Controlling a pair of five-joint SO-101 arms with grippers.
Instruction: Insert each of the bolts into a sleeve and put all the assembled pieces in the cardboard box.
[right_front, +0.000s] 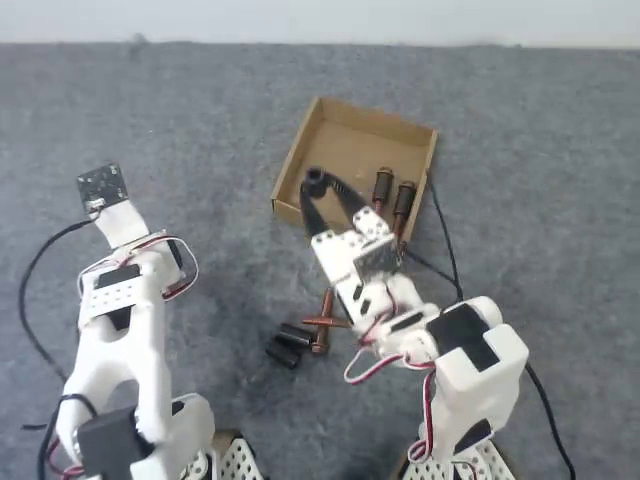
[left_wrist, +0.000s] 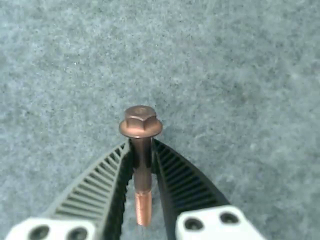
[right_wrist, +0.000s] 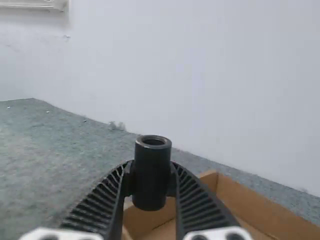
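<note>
Bolt (left_wrist: 141, 150) shank partly covered by left jaws; sleeve (right_wrist: 152, 170) sides by right jaws.

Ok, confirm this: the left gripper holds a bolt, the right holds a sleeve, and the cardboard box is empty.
Not empty: the high view shows two assembled pieces lying in the cardboard box. The rest stands.

Grey carpet-like table cover (right_front: 540, 120); plain white wall (right_wrist: 200, 60) behind.
</note>
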